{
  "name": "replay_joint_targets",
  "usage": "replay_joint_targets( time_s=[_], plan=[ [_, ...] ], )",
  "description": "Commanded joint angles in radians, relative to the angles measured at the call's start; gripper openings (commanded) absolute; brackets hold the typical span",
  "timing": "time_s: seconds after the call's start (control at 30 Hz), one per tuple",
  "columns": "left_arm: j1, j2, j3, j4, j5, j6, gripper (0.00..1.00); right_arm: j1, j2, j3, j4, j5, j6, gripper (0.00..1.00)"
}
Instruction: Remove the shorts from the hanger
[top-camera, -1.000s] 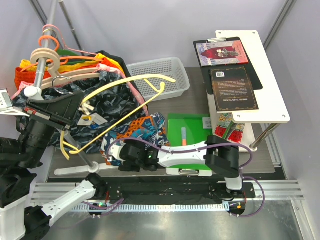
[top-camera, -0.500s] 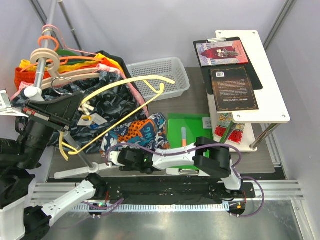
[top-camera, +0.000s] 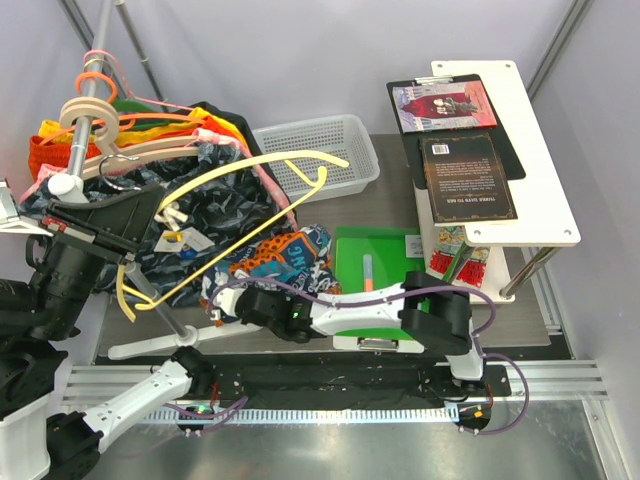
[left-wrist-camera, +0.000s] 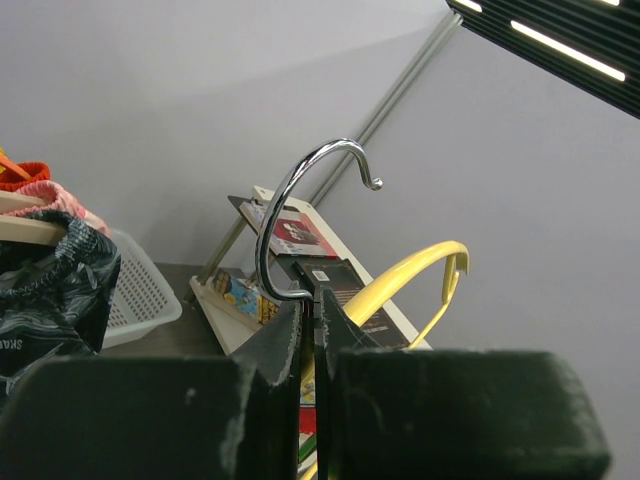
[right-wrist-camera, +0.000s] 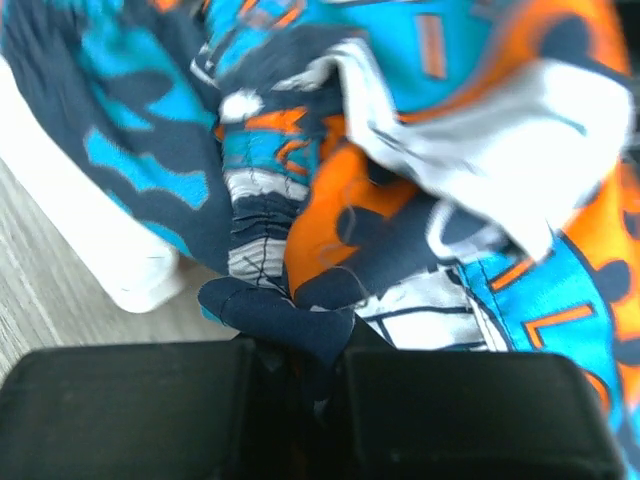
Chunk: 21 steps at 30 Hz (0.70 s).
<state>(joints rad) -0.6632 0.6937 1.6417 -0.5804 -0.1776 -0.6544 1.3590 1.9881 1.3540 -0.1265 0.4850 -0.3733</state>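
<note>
Right tool (right-wrist-camera: 300, 372), spread a second ago, has now pinched a fold of the printed blue-orange fabric shorts (top-camera: 285, 255), bunched on the counter (top-camera: 388, 205) near-left of centre. Left tool (left-wrist-camera: 312, 312) is pressed together on the thin pale yellow plastic hanger (left-wrist-camera: 400, 277), raised at left. Pull-off looks done.

Ahead of me a white mesh basket (top-camera: 318, 150) sits at the far edge of the table (top-camera: 380, 205). To its right, a white shelf unit (top-camera: 540, 190) carries a dark book (top-camera: 467, 177) and a red-covered one (top-camera: 445, 103). A green board (top-camera: 390, 270) lies flat beside the shelf. On my left, a rail (top-camera: 100, 35) holds a beige hanger (top-camera: 140, 152), pink-orange hangers (top-camera: 97, 75), a navy leaf-patterned garment (top-camera: 225, 205) and an orange garment (top-camera: 50, 145).
</note>
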Motion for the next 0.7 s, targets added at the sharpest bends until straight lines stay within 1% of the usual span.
replay_joint_targets(
  time_s=[0.0, 0.17, 0.27, 0.5, 0.53, 0.67],
  plan=[
    [0.004, 0.018, 0.026, 0.057, 0.023, -0.008, 0.0, -0.005, -0.188, 0.048, 0.112, 0.095, -0.03, 0.01],
    [0.004, 0.032, 0.033, 0.068, 0.035, -0.008, 0.0, -0.015, -0.375, 0.022, 0.206, 0.092, 0.014, 0.01],
    [0.004, 0.036, 0.04, 0.077, 0.04, -0.01, 0.0, -0.029, -0.442, 0.025, 0.223, 0.098, 0.054, 0.01],
    [0.004, 0.056, 0.079, 0.105, 0.049, 0.012, 0.0, -0.063, -0.609, -0.021, 0.254, 0.147, 0.076, 0.01],
    [0.004, 0.056, 0.09, 0.103, 0.05, 0.019, 0.0, -0.073, -0.648, -0.032, 0.264, 0.148, 0.08, 0.01],
    [0.004, 0.047, 0.086, 0.123, 0.044, 0.029, 0.0, -0.119, -0.719, -0.043, 0.292, 0.158, 0.128, 0.01]
  ],
)
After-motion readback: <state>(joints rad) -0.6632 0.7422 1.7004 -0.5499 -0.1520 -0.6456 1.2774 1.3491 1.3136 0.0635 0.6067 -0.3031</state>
